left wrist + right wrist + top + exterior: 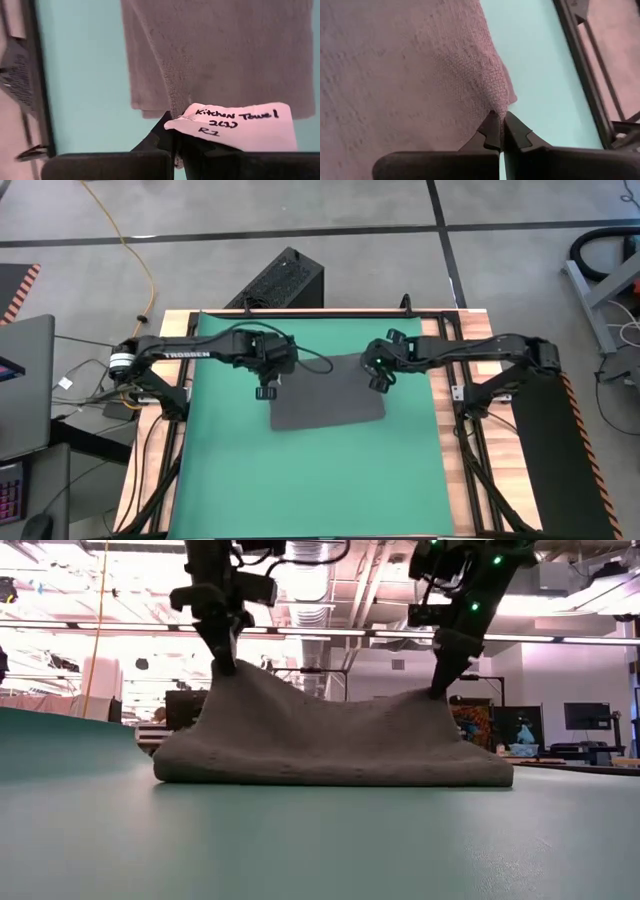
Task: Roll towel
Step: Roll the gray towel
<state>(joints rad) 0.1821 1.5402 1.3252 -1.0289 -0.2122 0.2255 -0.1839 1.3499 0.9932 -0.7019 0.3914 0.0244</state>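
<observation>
**Two grippers pinching one towel by its corners**

High view: one dark grey towel [328,392] is lying mid-mat on the single green mat [310,470]. Two arms are reaching in; the left arm is showing "TROSSEN" lettering.

Low view: the left gripper [224,662] and right gripper [437,690] are each lifting a corner into a peak.

Left wrist view: fingers are pressed together on cloth beside one white tag [235,125] reading "Kitchen Towel 2(1) R2".

Right wrist view: fingers are pinching the towel's corner.

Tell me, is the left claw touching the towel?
Touching. The low view shows the left gripper pinching the towel into a raised peak.
</observation>
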